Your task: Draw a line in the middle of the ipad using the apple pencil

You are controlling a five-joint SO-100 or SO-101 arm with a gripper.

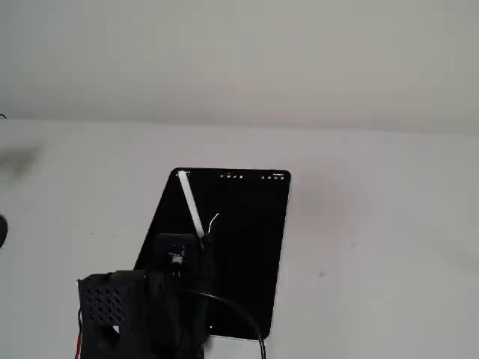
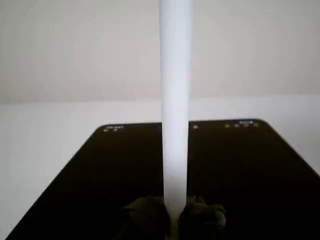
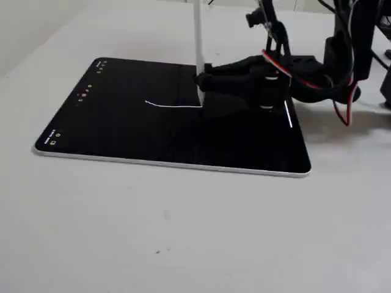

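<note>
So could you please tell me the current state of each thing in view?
ipad: flat on the table, screen on.
apple pencil: upright, tip on the screen.
line: short white stroke, ending at the pencil tip.
claw: shut on the apple pencil.

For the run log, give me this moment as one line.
gripper: shut on apple pencil | pencil upright on ipad | line: short

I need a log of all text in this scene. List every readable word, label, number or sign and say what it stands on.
No text can be read in any view.
Toolbar icons on the ipad: tiny white marks, too small to read.
The line on the screen: a drawn stroke, not writing.
The apple pencil, held by the gripper: no visible marking.
</note>
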